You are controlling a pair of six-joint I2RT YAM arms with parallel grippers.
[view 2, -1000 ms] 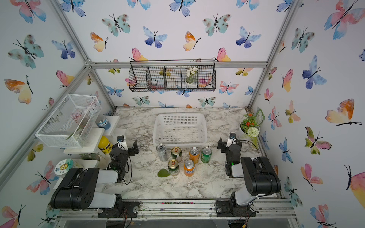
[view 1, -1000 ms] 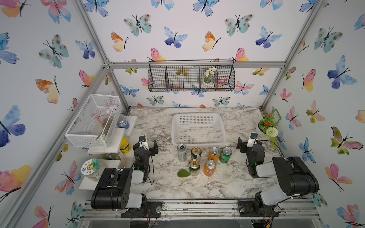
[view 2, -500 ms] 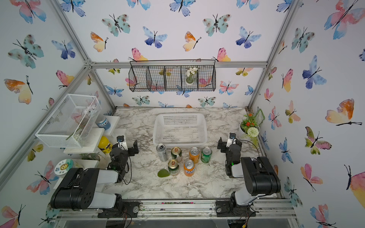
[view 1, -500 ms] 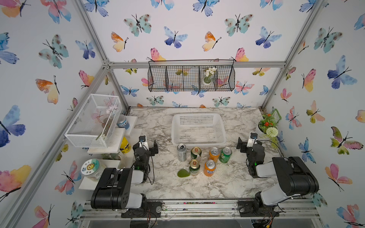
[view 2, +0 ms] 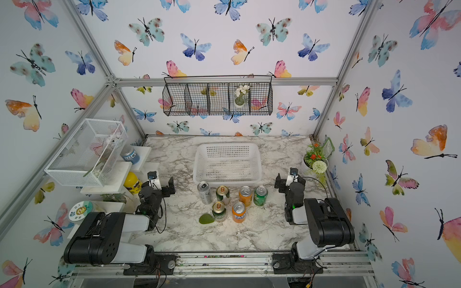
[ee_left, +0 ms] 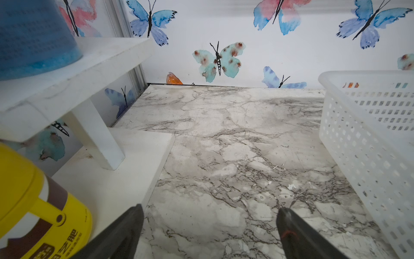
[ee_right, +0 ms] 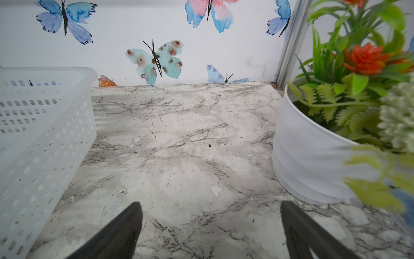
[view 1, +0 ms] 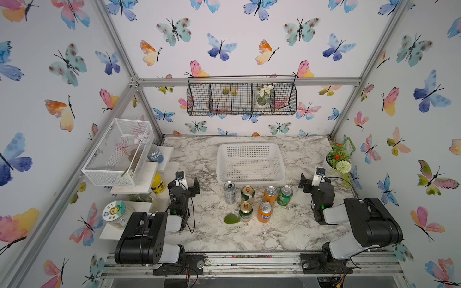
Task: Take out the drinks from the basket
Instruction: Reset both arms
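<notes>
The white lattice basket [view 1: 250, 146] [view 2: 227, 147] stands empty at the middle back of the marble table. Its wall shows in the left wrist view [ee_left: 367, 139] and the right wrist view [ee_right: 44, 139]. Several drinks stand upright just in front of it: a silver can [view 1: 229, 192], two green-and-cream cans [view 1: 247, 194] [view 1: 245, 211], two orange cans [view 1: 270, 195] [view 1: 265, 212] and a bright green can [view 1: 284, 195]. My left gripper [view 1: 185, 184] [ee_left: 209, 215] rests open and empty left of the cans. My right gripper [view 1: 313, 181] [ee_right: 210, 213] rests open and empty to their right.
White stepped shelves [view 1: 139, 179] on the left carry a yellow jar [view 1: 158, 184], a blue-lidded jar [view 1: 154, 154] and a white wire-mesh box [view 1: 117, 152]. A potted plant [view 1: 338, 159] [ee_right: 313, 152] stands at the right wall. A green leaf-shaped piece [view 1: 231, 219] lies by the front cans.
</notes>
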